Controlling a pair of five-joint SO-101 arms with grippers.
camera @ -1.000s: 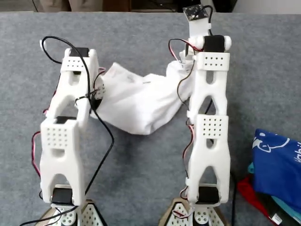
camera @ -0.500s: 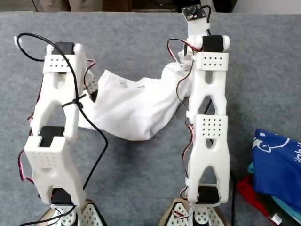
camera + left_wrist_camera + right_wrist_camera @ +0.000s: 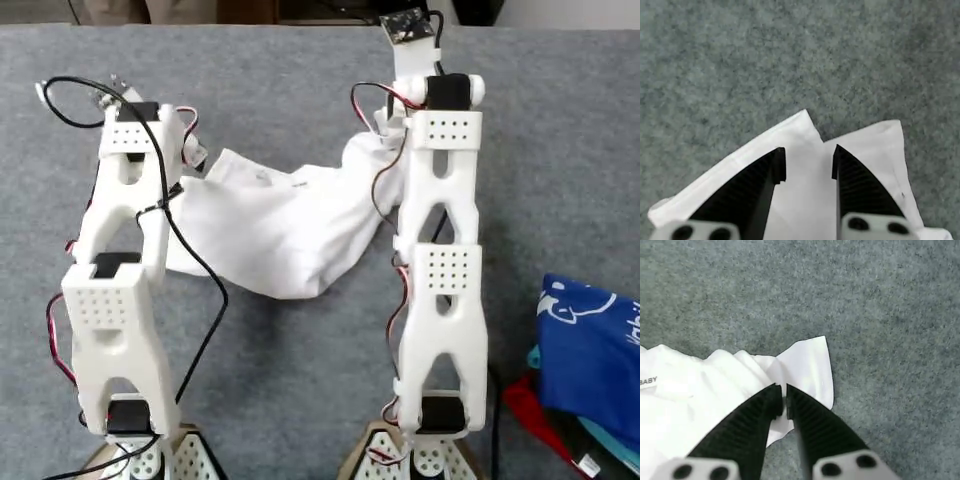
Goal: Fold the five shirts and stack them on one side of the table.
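The left arm has swung outward over the last second, dragging the crumpled white cotton shirt (image 3: 280, 225) wider across the grey felt table (image 3: 300, 390). Now the left gripper (image 3: 809, 161) hangs with jaws parted just above the shirt's edge, apparently released, though that's hard to confirm from above. The right gripper (image 3: 782, 394) stays pinched on the opposite corner. Shirt's spread mid-table but rumpled, no fold begun
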